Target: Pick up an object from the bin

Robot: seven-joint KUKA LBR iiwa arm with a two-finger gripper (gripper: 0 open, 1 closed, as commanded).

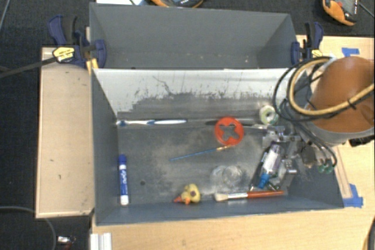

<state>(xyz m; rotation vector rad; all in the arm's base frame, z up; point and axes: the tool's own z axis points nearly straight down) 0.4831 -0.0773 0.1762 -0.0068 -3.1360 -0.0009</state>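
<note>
The grey metal bin (158, 170) has a scuffed floor. Along the far edge lies a white toothbrush with blue markings (151, 122), and a small pale roll (268, 114) sits towards the far right corner. Near the middle are an orange plastic ring with a cross inside (228, 130) and a thin blue stick (196, 154). A blue and white marker pen (123, 178) lies beside the left wall. At the near edge are a yellow rubber duck (188, 194), a clear round plastic piece (227, 174) and a red-handled brush (249, 196).
</note>
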